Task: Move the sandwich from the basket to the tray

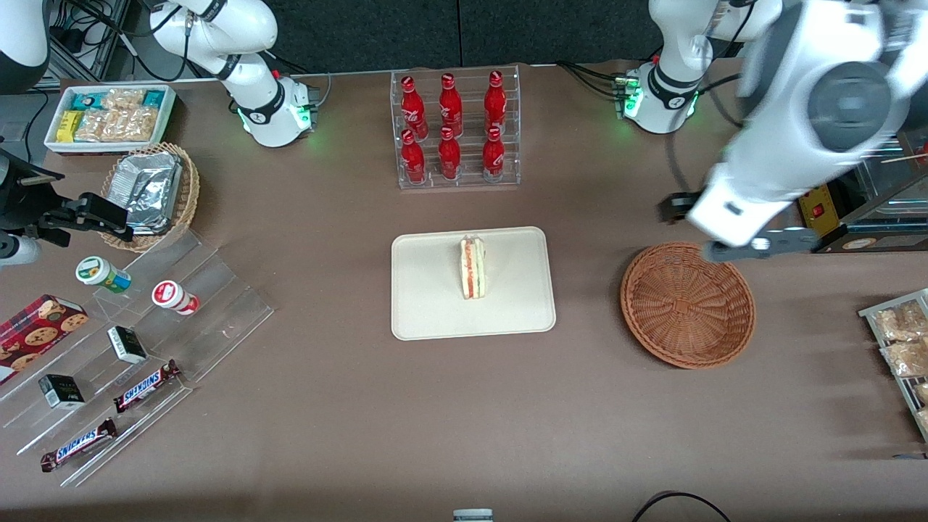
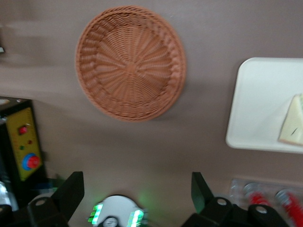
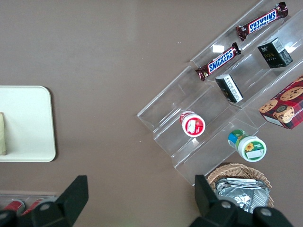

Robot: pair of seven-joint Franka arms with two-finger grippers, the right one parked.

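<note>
The sandwich (image 1: 473, 267) lies on the cream tray (image 1: 428, 304) at the middle of the table, its red filling stripe facing up. It also shows in the left wrist view (image 2: 292, 126) on the tray (image 2: 260, 104). The reddish-brown basket (image 1: 687, 304) sits beside the tray toward the working arm's end and holds nothing; it also shows in the left wrist view (image 2: 130, 62). My left gripper (image 1: 718, 232) hangs above the table just farther from the front camera than the basket. It is open and empty, its jaws spread wide (image 2: 135, 189).
A clear rack of red bottles (image 1: 455, 129) stands farther back than the tray. A yellow control box (image 1: 819, 206) and a wire rack of snack bags (image 1: 902, 348) are at the working arm's end. Acrylic steps with snacks (image 1: 130, 341), a tan basket (image 1: 187, 204) and a white bin (image 1: 109, 116) are at the parked arm's end.
</note>
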